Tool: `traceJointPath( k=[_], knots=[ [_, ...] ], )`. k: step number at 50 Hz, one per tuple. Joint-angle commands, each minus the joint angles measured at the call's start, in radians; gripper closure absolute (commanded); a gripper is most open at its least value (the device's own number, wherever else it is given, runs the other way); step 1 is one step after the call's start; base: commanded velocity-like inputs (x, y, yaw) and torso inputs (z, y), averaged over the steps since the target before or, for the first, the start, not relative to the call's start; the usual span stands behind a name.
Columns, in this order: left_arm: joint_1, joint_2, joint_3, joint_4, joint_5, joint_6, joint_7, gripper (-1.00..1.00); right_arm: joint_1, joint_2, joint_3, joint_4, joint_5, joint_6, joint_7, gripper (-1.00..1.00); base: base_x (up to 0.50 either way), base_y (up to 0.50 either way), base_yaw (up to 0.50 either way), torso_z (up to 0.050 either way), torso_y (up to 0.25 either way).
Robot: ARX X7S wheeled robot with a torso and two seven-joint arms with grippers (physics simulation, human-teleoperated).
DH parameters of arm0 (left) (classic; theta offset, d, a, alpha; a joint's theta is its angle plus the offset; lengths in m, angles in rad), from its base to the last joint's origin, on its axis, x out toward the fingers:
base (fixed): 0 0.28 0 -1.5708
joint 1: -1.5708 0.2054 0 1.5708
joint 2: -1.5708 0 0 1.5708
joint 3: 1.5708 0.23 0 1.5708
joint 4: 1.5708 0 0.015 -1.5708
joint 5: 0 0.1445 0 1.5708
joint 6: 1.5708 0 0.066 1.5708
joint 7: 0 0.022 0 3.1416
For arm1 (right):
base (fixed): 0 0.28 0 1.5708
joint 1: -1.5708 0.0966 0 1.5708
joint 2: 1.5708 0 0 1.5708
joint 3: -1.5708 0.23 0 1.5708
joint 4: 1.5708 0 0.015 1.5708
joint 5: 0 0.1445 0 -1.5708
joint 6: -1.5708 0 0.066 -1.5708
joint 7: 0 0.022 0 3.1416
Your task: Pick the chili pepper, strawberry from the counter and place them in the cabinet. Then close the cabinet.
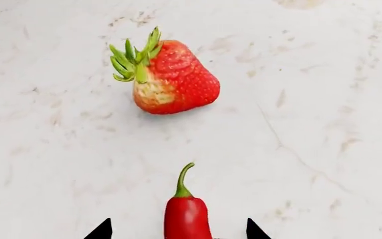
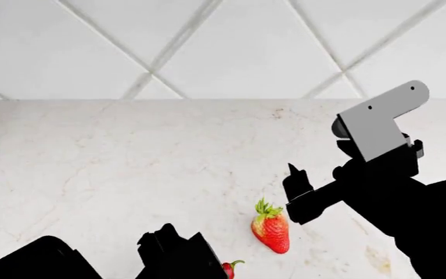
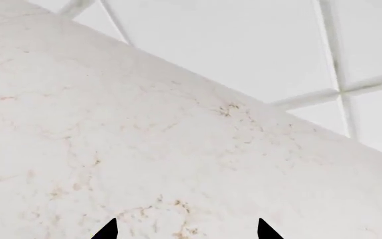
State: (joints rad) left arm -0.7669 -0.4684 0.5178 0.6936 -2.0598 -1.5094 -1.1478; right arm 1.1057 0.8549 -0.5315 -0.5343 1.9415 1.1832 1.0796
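2 red fruits lie on the white marble desk (image 2: 114, 168), both toward the near side. In the head view the strawberry (image 2: 272, 228) rests near the middle, its green cap pointing toward the far tiled wall (image 2: 231, 46) and its tip toward the near edge. The chili pepper (image 2: 229, 268) lies nearer and to the left of it, apart from it, mostly hidden behind the left gripper (image 2: 178, 251); only its red shoulder and curved green stem show there.

From the left wrist view, the chili pepper (image 1: 186, 215) sits between the 2 dark fingertips (image 1: 101, 230) of the left gripper (image 1: 178, 230), its stem curving toward the strawberry (image 1: 171, 77). Clear marble shows on both sides of the pepper, so the fingers are spread and not touching it.

On the right of the head view, the right gripper (image 2: 299, 189) is just beside the strawberry; whether it touches the berry I cannot tell. In its own wrist view, the right gripper (image 3: 186, 230) shows 2 fingertips (image 3: 106, 230) held wide apart with only bare veined desk (image 3: 111, 139) between them, and the tiled wall (image 3: 244, 45) beyond.
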Motion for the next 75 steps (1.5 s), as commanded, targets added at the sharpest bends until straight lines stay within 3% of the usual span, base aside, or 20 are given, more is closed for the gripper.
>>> traceJointPath(
  k=[1,6,10,11,14,21,32,39,49,60,67,75],
  knots=[
    [-0.004,0.033,0.185,-0.144,0.132,-0.052,0.165,-1.0,-0.05,-0.024,0.027,0.039,-0.134,-0.004,-0.134,-1.0,0.0,0.0,0.0,0.0,0.0],
    [-0.005,0.003,0.209,-0.169,0.397,-0.04,0.316,-1.0,-0.062,-0.024,0.026,0.036,-0.147,-0.009,-0.143,-1.0,0.0,0.0,0.0,0.0,0.0],
    [0.003,-0.002,0.252,-0.185,0.513,-0.02,0.433,-1.0,-0.069,-0.027,0.024,0.039,-0.161,-0.011,-0.153,-1.0,0.0,0.0,0.0,0.0,0.0],
    [0.006,-0.006,0.268,-0.176,0.549,-0.013,0.468,1.0,-0.071,-0.026,0.024,0.038,-0.165,-0.012,-0.155,-1.0,0.0,0.0,0.0,0.0,0.0],
    [0.007,-0.022,0.319,-0.144,0.643,0.012,0.556,1.0,-0.078,-0.021,0.029,0.041,-0.175,-0.018,-0.164,-1.0,0.0,0.0,0.0,0.0,0.0],
    [-0.004,-0.033,0.352,-0.11,0.719,0.062,0.602,1.0,-0.074,-0.024,0.026,0.043,-0.173,-0.022,-0.159,-1.0,0.0,0.0,0.0,0.0,0.0],
    [-0.086,-0.082,0.254,0.007,0.801,0.184,0.574,1.0,-0.057,-0.029,0.017,0.03,-0.145,-0.024,-0.13,-1.0,0.0,0.0,0.0,0.0,0.0],
    [-0.252,-0.117,0.113,0.11,0.6,0.163,0.419,1.0,-0.033,-0.032,0.016,0.04,-0.131,-0.03,-0.105,-1.0,0.0,0.0,0.0,0.0,0.0],
    [-0.446,-0.205,-0.038,0.079,0.426,0.223,0.333,1.0,-0.025,-0.03,0.031,0.073,-0.141,-0.062,-0.084,-1.0,0.0,0.0,0.0,0.0,0.0],
    [-0.491,-0.245,-0.055,-0.021,0.712,0.256,0.482,1.0,-0.033,-0.065,-0.013,0.073,-0.091,-0.062,-0.042,-1.0,0.0,0.0,0.0,0.0,0.0],
    [-0.511,-0.286,0.073,-0.03,1.012,0.305,0.537,1.0,-0.003,-0.093,-0.083,0.103,0.05,-0.044,0.026,-1.0,0.0,0.0,0.0,0.0,0.0],
    [-0.501,-0.3,0.11,-0.044,1.088,0.34,0.546,1.0,-0.008,-0.117,-0.134,0.1,0.092,-0.032,0.046,-1.0,0.0,0.0,0.0,0.0,0.0]
  ],
)
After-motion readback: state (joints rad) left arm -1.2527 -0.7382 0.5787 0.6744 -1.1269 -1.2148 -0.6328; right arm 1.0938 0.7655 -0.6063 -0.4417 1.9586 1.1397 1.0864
